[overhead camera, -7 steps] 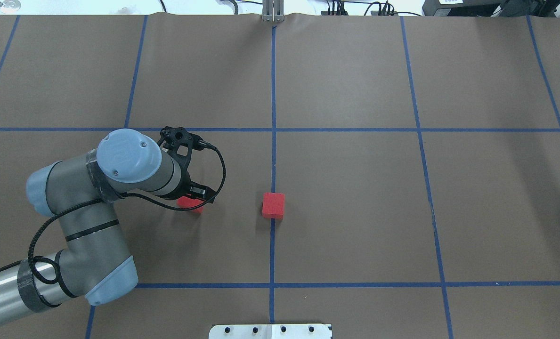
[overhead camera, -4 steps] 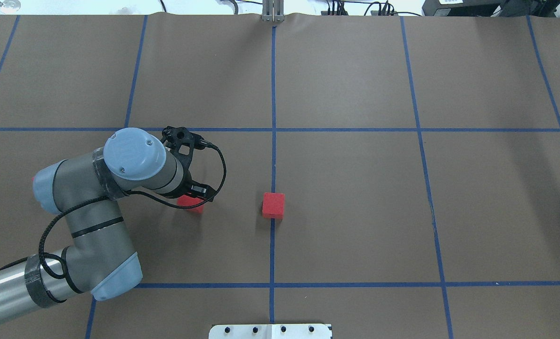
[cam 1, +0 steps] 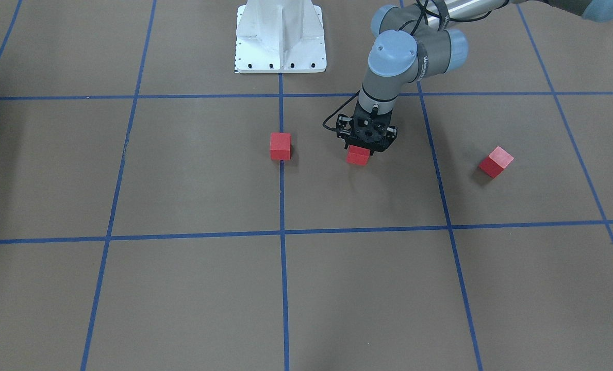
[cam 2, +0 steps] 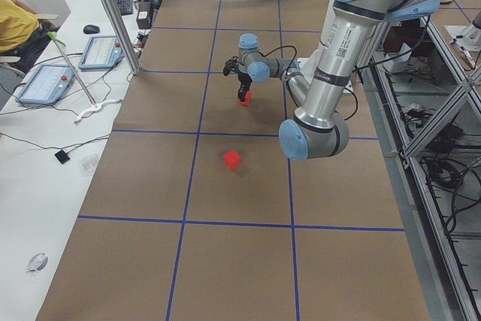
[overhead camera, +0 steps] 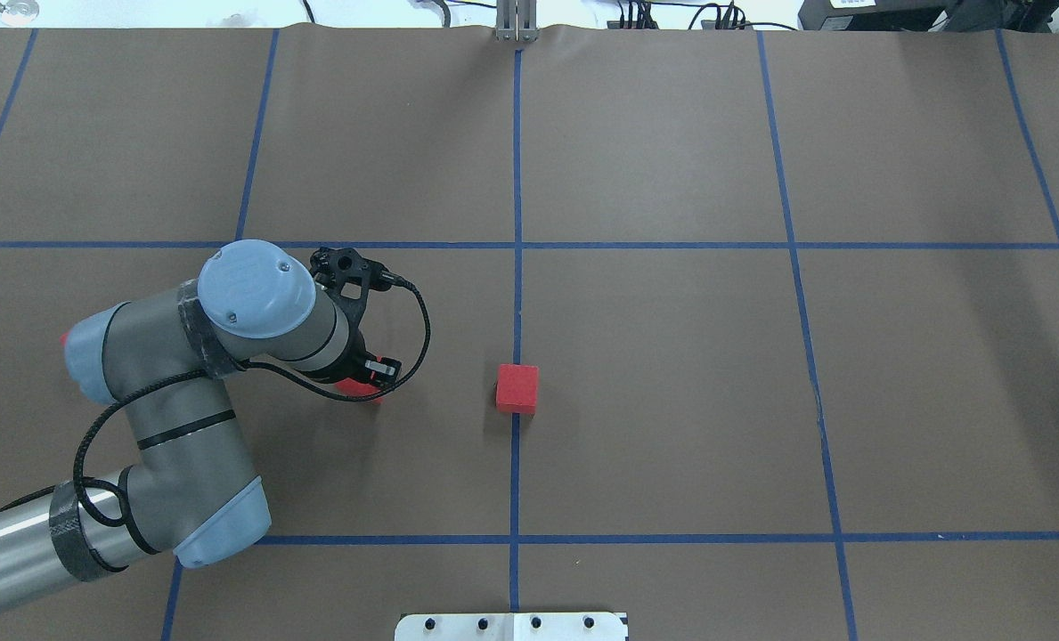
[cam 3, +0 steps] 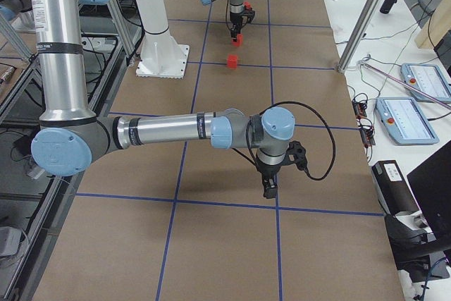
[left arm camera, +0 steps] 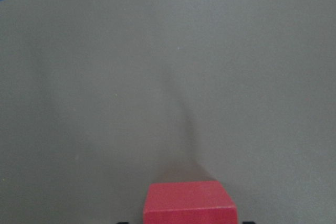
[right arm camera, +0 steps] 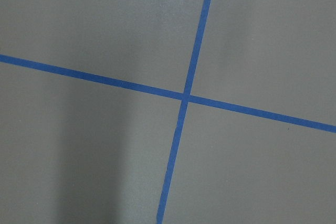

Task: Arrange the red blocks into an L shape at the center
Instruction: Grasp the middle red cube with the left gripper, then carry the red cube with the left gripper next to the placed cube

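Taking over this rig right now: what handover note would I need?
The left gripper is low over the table, closing on the second block, left of center.
The right gripper hangs over a tape crossing, far from the blocks; open or shut cannot be told.
The center block sits on the middle tape line; the third block lies farther left, askew.
Done: one block at center.
Left: bring the other two against it into the L shape.

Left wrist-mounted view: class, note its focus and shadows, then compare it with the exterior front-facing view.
Left wrist-mounted view: soft focus, the red block fuzzy-edged, a faint shadow streak running up the brown surface above it. Exterior front-facing view: sharp, evenly lit; the centre block casts a short shadow toward that view's right.
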Tool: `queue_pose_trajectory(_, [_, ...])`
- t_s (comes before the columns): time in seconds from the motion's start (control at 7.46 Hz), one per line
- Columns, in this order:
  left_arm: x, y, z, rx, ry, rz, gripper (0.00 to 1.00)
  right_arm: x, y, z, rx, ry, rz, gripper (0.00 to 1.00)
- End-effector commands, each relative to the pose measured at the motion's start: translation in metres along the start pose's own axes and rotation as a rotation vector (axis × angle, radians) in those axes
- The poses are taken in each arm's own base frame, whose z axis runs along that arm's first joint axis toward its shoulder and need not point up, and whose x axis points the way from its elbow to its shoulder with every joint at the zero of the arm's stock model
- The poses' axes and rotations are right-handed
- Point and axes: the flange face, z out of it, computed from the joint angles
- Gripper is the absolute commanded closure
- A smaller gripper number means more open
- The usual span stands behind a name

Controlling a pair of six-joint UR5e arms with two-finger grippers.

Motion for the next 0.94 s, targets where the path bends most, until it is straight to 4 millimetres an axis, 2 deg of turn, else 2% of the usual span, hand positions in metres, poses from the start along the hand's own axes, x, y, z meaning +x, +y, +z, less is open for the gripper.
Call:
queue_pose_trajectory(0.0, [0.003, 0.001, -0.005, -0.013, 0.020, 0.000, 0.65, 0.000, 0.000, 0.000, 0.001, 0.000, 0.000, 0.01])
queue_pose_trajectory(0.27, [0.005, -0.028, -0.035, -0.008, 0.058, -0.031, 0.69, 0.000, 0.000, 0.000, -0.001, 0.000, 0.001, 0.01])
queue_pose_trajectory(0.4, [0.018, -0.049, -0.051, -0.006, 0.041, -0.053, 0.69, 0.000, 0.000, 0.000, 0.001, 0.000, 0.001, 0.01])
queue_pose_trajectory(0.54, [0.039, -0.069, -0.068, -0.005, 0.030, -0.090, 0.69, 0.000, 0.001, 0.001, -0.001, 0.000, 0.001, 0.01])
queue_pose_trajectory(0.8, [0.103, -0.127, -0.065, -0.007, 0.029, -0.153, 0.69, -0.001, 0.000, 0.000, 0.000, 0.000, 0.000, 0.01])
